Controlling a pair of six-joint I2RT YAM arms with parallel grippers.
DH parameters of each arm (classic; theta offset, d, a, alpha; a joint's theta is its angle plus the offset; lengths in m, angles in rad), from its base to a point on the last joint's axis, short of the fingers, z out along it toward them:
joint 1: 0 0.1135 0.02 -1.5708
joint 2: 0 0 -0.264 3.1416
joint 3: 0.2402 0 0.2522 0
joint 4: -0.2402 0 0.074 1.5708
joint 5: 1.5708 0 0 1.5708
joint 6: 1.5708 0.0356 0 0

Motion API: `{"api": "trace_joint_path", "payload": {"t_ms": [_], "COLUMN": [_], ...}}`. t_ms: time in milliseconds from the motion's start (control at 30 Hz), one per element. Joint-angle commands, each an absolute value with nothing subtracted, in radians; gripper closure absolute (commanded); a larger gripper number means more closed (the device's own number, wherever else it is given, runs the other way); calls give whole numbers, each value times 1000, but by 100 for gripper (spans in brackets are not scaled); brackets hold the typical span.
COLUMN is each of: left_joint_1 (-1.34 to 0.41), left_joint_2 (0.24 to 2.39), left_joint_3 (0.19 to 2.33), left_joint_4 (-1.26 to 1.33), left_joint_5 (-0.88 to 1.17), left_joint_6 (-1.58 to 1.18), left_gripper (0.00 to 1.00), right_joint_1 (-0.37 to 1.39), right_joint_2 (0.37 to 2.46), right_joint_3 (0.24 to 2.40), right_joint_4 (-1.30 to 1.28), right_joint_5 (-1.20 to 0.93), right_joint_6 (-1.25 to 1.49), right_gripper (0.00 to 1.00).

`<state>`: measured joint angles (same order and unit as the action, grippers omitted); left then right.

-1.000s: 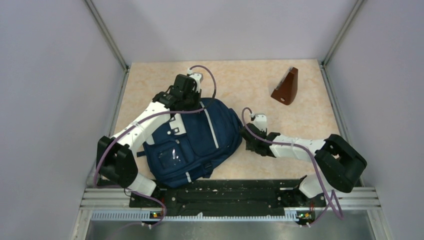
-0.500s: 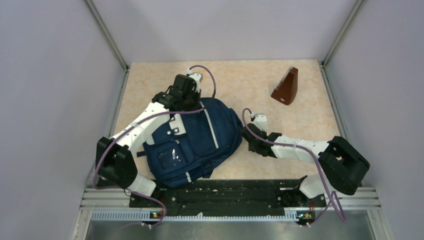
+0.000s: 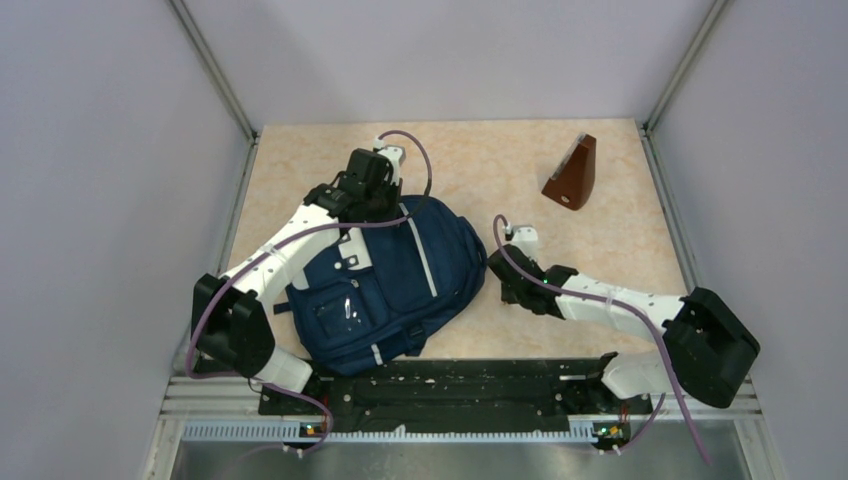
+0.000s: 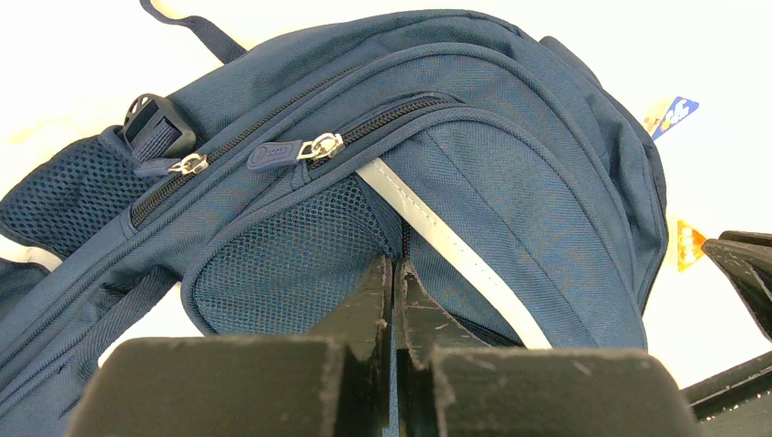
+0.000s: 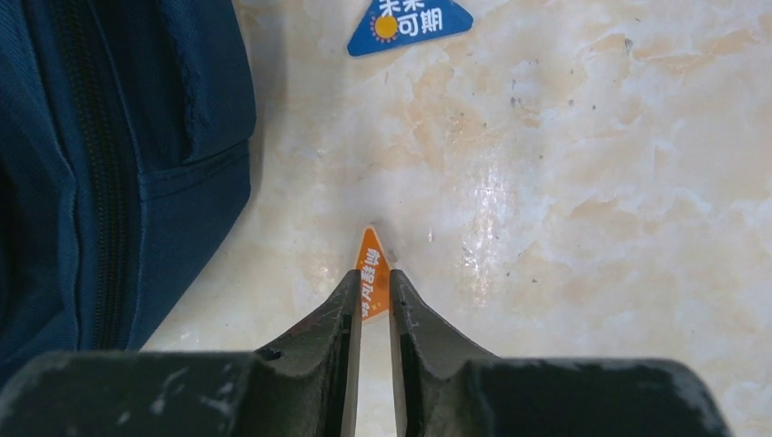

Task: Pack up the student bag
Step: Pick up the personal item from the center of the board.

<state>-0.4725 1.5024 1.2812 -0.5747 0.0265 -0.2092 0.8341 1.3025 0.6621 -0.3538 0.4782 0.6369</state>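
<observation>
The right gripper (image 5: 371, 289) has its jaws a sliver apart, straddling a small orange triangular paper card (image 5: 371, 262) lying flat on the marbled beige table (image 5: 592, 182). The large navy fabric student bag (image 5: 91, 137) lies just to its left. I'd say it's leaving the card there and rising, so next comes a move away to the right. The left gripper (image 4: 393, 273), jaws together, meets the bag. Whether it pinches cloth I cannot tell.

Far right on the marbled desk (image 3: 470, 160) sits a brown wedge-shaped block (image 3: 571, 174), well apart from everything else. Closer in, a blue triangular tag (image 5: 410, 23) with white characters lies flat, an orange triangular tag (image 5: 372, 269) near it.
</observation>
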Motion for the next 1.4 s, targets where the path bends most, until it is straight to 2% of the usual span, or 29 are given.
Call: {"api": "trace_joint_path", "payload": {"t_ms": [0,133,433,1067,1367], "left_joint_1": [-470,-469,-469,-470,-469], "left_joint_2": [1455,1456,1457,1457,1459], "left_joint_3": [1282,1282,1282,1282,1282], "left_joint_4": [-560,-561,-561,-563,-564], "left_joint_5": [16,19,19,15,16], "left_joint_6": [-192,-192,-193,-192,-190], "left_gripper": [100,100,100,100,100], "right_joint_1": [845,836,762,697,691], "right_joint_2": [1292,1262,1192,1219,1260], "right_joint_3": [684,631,537,491,481], "right_joint_4": [-405,-378,-268,-158,-122], "right_joint_5": [460,431,308,270,282], "right_joint_6": [671,715,749,729,724], "right_gripper": [80,72,70,71,82]}}
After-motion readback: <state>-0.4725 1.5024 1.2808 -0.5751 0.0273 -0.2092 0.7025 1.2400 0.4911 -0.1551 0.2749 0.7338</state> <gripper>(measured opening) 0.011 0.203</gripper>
